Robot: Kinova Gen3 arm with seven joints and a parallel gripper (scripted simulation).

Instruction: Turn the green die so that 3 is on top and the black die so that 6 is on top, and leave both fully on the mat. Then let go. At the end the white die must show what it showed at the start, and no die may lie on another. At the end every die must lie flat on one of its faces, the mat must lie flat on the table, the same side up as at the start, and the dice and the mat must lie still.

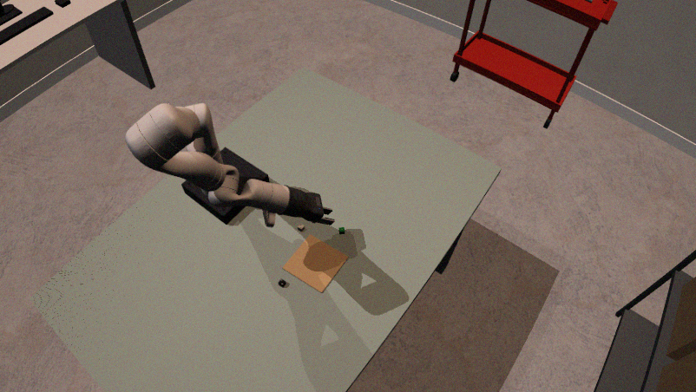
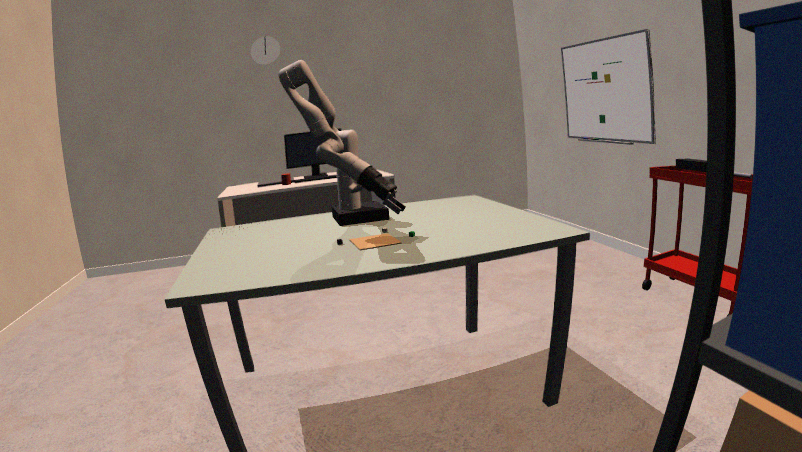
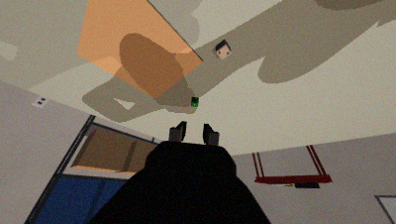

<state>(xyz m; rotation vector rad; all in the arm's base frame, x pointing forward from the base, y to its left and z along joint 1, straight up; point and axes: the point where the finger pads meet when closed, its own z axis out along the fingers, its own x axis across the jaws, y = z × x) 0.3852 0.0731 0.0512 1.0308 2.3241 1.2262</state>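
Note:
The green die (image 1: 341, 230) (image 2: 411, 233) (image 3: 195, 102) lies on the table beside the orange mat (image 1: 322, 282) (image 2: 363, 244) (image 3: 101, 25), off it. The white die (image 1: 301, 227) (image 2: 384, 230) (image 3: 224, 52) lies on the table, also off the mat. The black die (image 1: 282, 283) (image 2: 339, 242) lies on the table on the mat's other side; it is not in the wrist view. The numbers on top are too small to read. My gripper (image 1: 329, 215) (image 2: 399, 207) (image 3: 194, 129) is part open and empty, tilted, above the table near the green die. The mat lies flat.
The table (image 1: 390, 160) (image 2: 241, 263) carries the arm's black base (image 1: 245, 167) (image 2: 360, 215). A red cart (image 1: 516, 70) (image 2: 682, 261) (image 3: 293, 178) stands beyond the table, and a desk (image 1: 58, 29) (image 2: 280, 188) stands behind the arm. The arm's shadow falls across the mat.

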